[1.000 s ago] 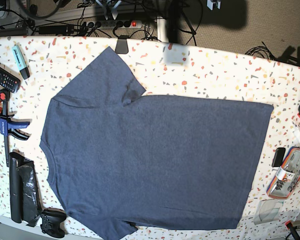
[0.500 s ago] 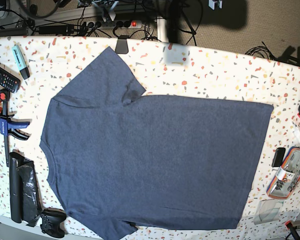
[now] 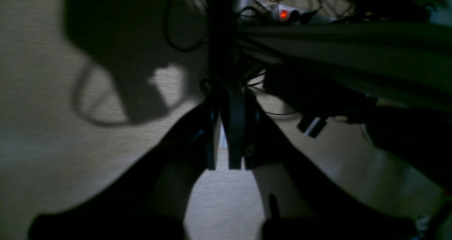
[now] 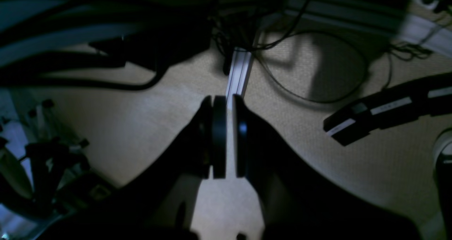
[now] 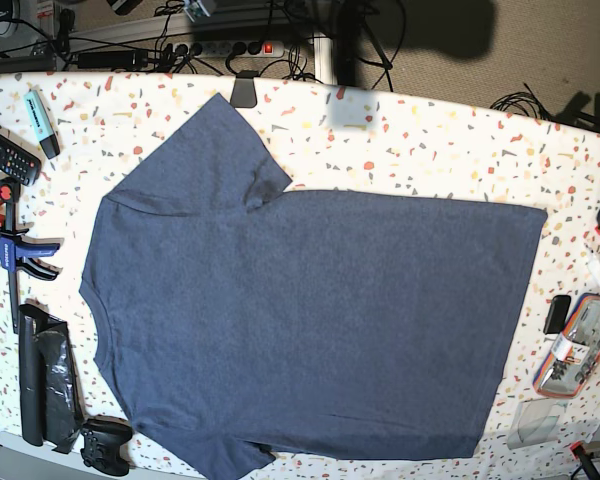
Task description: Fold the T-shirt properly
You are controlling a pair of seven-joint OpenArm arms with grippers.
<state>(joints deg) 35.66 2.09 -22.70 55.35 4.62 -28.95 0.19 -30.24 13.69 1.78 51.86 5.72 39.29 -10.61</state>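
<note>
The T-shirt (image 5: 310,320) lies spread flat on the speckled table (image 5: 440,140) in the base view, plain navy side up. Its neck points left and its hem right. One sleeve (image 5: 215,150) reaches toward the far edge, and the other sleeve (image 5: 235,455) lies at the near edge. Only a bit of one gripper shows at the top edge of the base view. In the left wrist view, my left gripper (image 3: 223,166) hangs over beige carpet, jaws nearly together with only a thin slit and nothing between them. My right gripper (image 4: 229,174) stands the same way over the floor, holding nothing.
Left of the shirt lie a remote (image 5: 5,152), a highlighter (image 5: 40,122), a blue clamp (image 5: 10,240), a black roll (image 5: 45,380) and a game controller (image 5: 105,445). A tool case (image 5: 578,345) sits at the right edge. A black clip (image 5: 244,92) sits at the far edge.
</note>
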